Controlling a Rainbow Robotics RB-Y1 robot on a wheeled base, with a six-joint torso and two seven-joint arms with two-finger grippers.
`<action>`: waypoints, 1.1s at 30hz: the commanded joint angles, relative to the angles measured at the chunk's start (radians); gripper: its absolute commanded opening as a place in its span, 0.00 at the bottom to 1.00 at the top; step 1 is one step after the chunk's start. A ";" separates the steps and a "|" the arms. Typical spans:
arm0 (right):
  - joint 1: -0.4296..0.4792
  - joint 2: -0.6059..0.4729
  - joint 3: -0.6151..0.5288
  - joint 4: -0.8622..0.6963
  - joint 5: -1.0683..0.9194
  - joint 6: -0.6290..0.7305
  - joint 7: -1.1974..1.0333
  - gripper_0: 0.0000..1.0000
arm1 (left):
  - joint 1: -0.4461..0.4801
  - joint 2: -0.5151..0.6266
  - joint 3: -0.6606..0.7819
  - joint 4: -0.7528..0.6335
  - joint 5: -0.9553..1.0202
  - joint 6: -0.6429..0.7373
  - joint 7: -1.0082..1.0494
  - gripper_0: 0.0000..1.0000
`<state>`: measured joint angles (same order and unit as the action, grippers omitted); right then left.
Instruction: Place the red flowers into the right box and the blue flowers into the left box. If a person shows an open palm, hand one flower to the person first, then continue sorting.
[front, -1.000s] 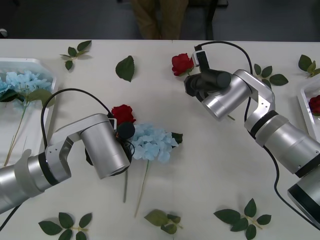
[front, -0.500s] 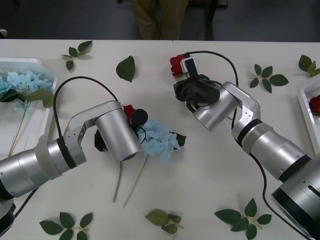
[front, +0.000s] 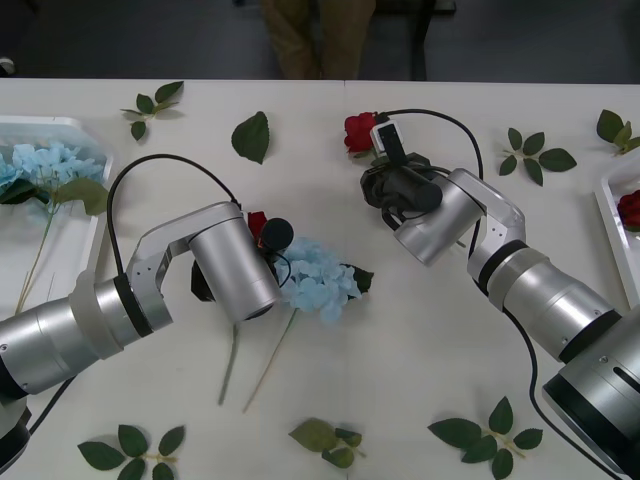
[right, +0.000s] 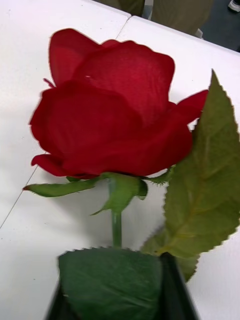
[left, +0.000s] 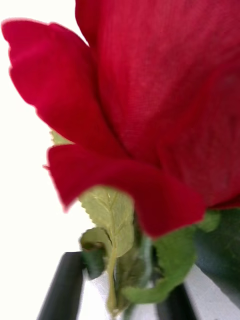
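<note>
We have both arms out over the worktop (front: 420, 330), each at a red rose. The right end effector (front: 378, 168) sits at about 1 o'clock from the worktop's middle, its black fingers (right: 172, 295) pressed onto the leafy stem just below a red rose (front: 360, 131); in the right wrist view the bloom (right: 107, 107) stands ahead of the fingers with a large leaf beside it. We judge this rose pinched but not yet carried away.

The left end effector (front: 252, 238) is near the worktop's centre, slightly toward 9 o'clock. The left wrist view has a second red rose (left: 150, 105) very close, with black fingers (left: 65, 285) on either side of its leaves and stem. We cannot tell whether they have clamped or merely straddle it. In the front view this rose (front: 257, 222) peeks out beside the wrist, touching a blue hydrangea (front: 322, 280) whose stem trails toward 6 o'clock.

The left box (front: 95, 150), at 9 o'clock, already holds a blue hydrangea (front: 45, 165). The right box (front: 607, 215), at 3 o'clock, holds a red rose (front: 630, 208).

Risks as we see them:
- The left rose lies against the blue hydrangea; lifting could drag the hydrangea along by tangled leaves.
- The right grip is partly on a leaf, so the stem may slip or swivel in transit.
- The left arm's rose belongs at 3 o'clock, across the right arm's path; collision is possible.

No open palm is visible.
</note>
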<state>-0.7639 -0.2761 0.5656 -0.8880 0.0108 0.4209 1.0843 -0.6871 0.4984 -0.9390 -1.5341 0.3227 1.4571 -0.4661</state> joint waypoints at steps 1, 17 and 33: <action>-0.023 0.017 -0.013 0.018 0.000 0.039 -0.046 0.00 | 0.000 0.029 -0.018 0.011 -0.010 -0.015 -0.009 0.00; 0.037 -0.089 -0.021 -0.246 -0.207 0.388 -0.046 0.00 | 0.001 0.177 0.111 -0.070 0.154 -0.024 -0.174 0.00; 0.446 -0.411 -0.036 -0.836 -0.299 0.453 -0.009 0.00 | 0.169 0.278 0.710 -0.419 0.615 -0.095 -0.816 0.00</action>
<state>-0.3939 -0.6145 0.5493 -1.6270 -0.2746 0.8731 1.0545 -0.5500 0.8093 -0.2878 -1.8819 0.9025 1.4065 -1.0816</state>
